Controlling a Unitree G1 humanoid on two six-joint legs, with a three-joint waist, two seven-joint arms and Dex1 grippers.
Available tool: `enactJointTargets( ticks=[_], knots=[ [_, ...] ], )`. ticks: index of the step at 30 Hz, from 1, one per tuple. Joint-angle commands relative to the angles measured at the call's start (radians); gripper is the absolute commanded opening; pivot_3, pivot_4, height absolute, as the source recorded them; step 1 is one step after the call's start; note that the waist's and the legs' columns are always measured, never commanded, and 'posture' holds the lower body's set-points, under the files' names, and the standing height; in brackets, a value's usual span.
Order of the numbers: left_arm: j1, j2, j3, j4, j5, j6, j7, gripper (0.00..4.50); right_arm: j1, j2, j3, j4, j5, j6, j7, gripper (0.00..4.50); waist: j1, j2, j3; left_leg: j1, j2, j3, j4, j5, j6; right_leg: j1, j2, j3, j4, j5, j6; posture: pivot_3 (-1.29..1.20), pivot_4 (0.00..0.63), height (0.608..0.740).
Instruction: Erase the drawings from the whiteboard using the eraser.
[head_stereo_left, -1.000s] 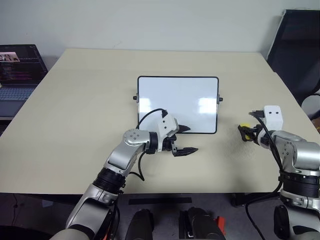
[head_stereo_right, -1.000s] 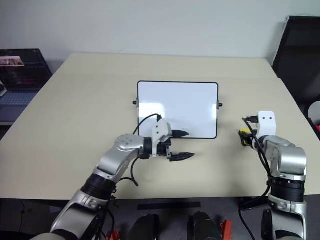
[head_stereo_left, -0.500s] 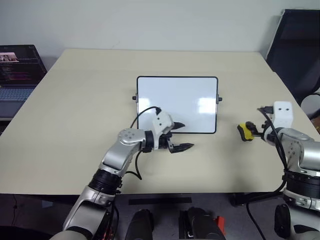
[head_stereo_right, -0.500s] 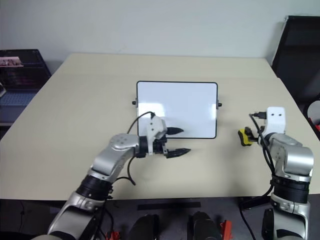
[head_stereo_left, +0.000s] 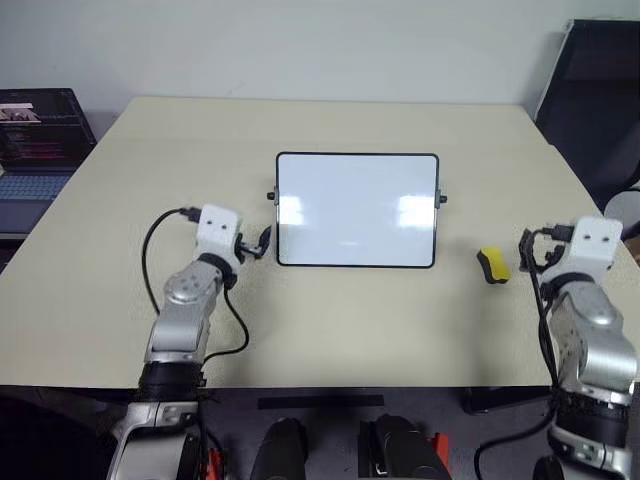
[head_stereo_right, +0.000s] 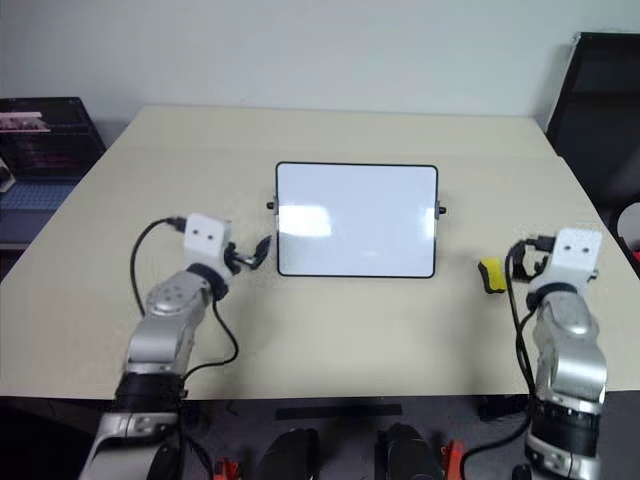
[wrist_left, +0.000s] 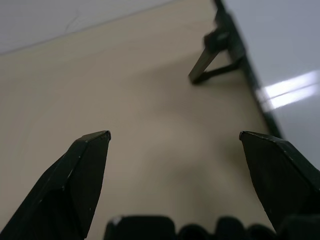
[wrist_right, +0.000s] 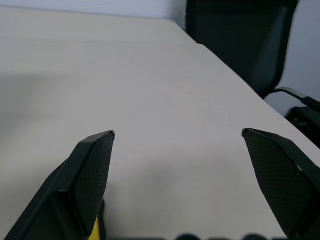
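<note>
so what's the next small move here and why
Probably none beyond easing both arms back: the whiteboard looks wiped clean, the eraser lies on the table free of the open right gripper, and the open left gripper is empty beside the board.

1. Whiteboard (head_stereo_left: 356, 210): small rectangular glossy white board, thin black frame, rounded corners, small black knob on its left and right sides. Stands propped up on the beige table, centre of frame, long side horizontal. Two bright glare patches on the surface.
2. Drawings: no clear marker marks visible on the board; only a very faint smudge low at centre, too small to tell.
3. Eraser (head_stereo_left: 492, 265): small yellow block with a dark edge, lying on the table at centre right of frame, right of the board's lower right corner, apart from it.
</note>
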Motion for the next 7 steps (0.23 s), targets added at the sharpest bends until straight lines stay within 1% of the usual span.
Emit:
enactJointTargets(
  ticks=[1,5,7],
  knots=[
    [0.007,0.012,0.021,-0.043,0.010,-0.030,0.023,4.50,0.023,0.027,0.020,-0.012,-0.013,-0.084,-0.024,4.47,0.000,0.000,0.000,0.000,0.000,0.000,0.001,0.000,0.000,0.000,0.000,0.000,0.000,0.000,0.000,0.00,0.150,0.740],
    [0.049,0.009,0.028,-0.114,-0.001,0.008,0.026,4.50,0.051,0.057,0.041,0.031,-0.008,-0.092,-0.033,4.47,0.001,0.000,0.000,0.006,0.000,0.001,0.000,0.000,0.000,0.006,0.000,0.000,0.000,0.000,0.000,0.00,0.150,0.740],
    [0.067,0.012,0.031,-0.147,-0.006,0.029,0.026,4.50,0.050,0.065,0.045,0.045,-0.004,-0.092,-0.039,4.47,0.001,0.000,0.000,0.007,0.001,0.002,0.000,0.000,0.000,0.006,0.000,0.001,0.000,0.000,0.000,0.00,0.150,0.740]
  ],
)
